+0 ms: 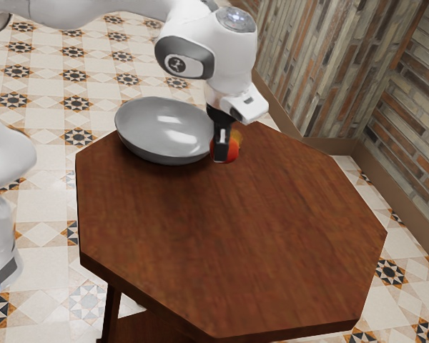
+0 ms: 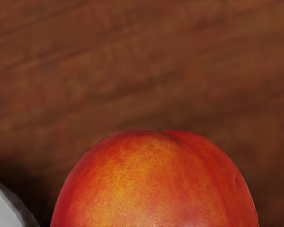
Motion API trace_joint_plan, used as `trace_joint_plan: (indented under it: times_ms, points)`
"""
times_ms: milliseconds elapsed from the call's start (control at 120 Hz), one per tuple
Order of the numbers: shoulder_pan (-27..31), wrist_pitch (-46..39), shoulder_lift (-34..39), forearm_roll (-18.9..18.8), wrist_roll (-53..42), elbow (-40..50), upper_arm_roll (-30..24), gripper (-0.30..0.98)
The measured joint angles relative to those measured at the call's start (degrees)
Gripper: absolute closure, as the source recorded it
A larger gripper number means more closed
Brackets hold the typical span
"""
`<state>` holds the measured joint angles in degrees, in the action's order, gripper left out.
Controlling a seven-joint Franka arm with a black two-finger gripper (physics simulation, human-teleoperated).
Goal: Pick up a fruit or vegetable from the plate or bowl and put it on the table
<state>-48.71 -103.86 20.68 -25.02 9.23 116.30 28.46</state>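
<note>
- From here, a grey bowl (image 1: 154, 128) sits on the wooden table (image 1: 236, 236);
- just beside the bowl, the black gripper (image 1: 223, 153) clasps a red-orange fruit (image 1: 234, 151)

Speckled red and yellow-orange on the fruit (image 2: 154, 184), plain grey on the bowl (image 1: 146, 128), streaky reddish brown on the table (image 1: 229, 236), dark stars over cream on the floor (image 1: 43, 61), grey and rust strips on the wall (image 1: 322, 71).

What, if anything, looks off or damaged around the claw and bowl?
Nothing stands out: the bowl sits open side up on the table, the red-orange fruit at my claw looks whole, and I see no spill.
</note>
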Motion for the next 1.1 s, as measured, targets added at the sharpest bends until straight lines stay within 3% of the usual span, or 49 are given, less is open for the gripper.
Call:
trace_joint_plan:
  times_ms: [75, 225, 450, 617, 742, 867, 950, 1075, 1100]
  points:
    - [-3.13, 0.11, -2.38, -0.23, 0.87, 0.07, 0.33, 0.33]
    - [-3.78, -4.21, -9.43, 0.42, 2.27, 0.55, 2.23, 0.34]
    - [-3.77, -16.99, -10.32, 1.08, 4.11, 4.08, 6.47, 0.33]
    - [-3.63, -22.03, -11.56, 1.56, 5.32, 6.66, 8.27, 0.34]
    - [-4.0, -23.76, -12.7, 2.05, 5.52, 6.77, 8.43, 0.16]
    - [-3.9, -24.4, -13.06, 2.34, 5.48, 6.27, 8.58, 0.08]
    - [-4.05, -21.12, -13.56, 2.49, 5.4, 0.86, 8.58, 0.05]
    - [-4.78, -1.29, -13.56, 5.1, 3.97, -24.6, 8.56, 0.03]
    - [-8.92, 2.79, -13.5, 5.72, 3.77, -28.45, 12.4, 0.03]
